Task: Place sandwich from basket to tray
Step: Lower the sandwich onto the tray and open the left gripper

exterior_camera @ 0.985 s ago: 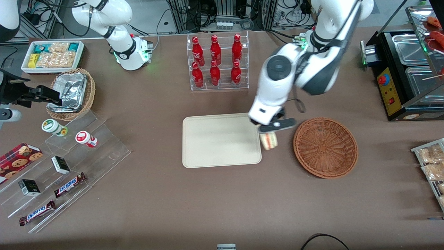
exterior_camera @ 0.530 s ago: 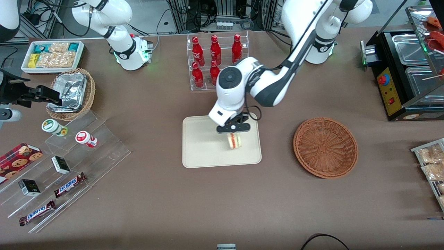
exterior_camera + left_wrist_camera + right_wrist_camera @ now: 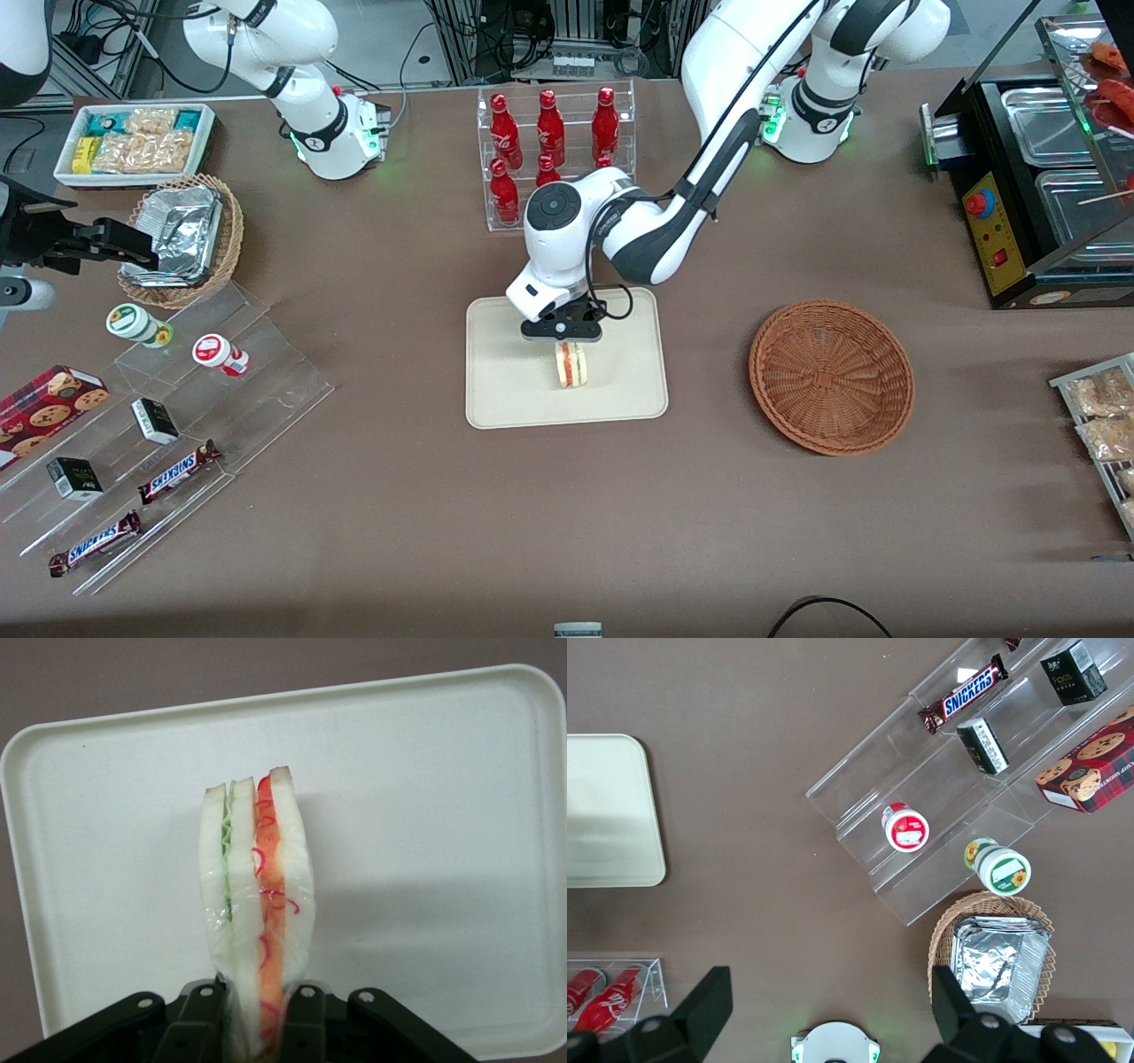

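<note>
Two fingers of your left gripper were clamped on the sandwich, pinching the bread from both flat sides so the wedge hung on edge with its red and green filling layers facing the wrist camera. That grip made sense: squeezing across the slices kept the filling from sliding out, and it left the crust edge free to meet the surface first.

You had the sandwich over the middle of the cream tray, well inside its raised rim on every side, so a release there looked unlikely to tip it onto the table. Whether its lowest edge was touching the tray or just above it, the frames did not settle; the soft shadow beside it in the wrist view suggested a small gap.

The wicker basket sat empty, well apart from the tray toward the working arm's end of the table, so the carry was all but done. What seemed left for you was a short descent, then parting the fingers. A wedge set down on edge could topple flat, which would do no harm there.
</note>
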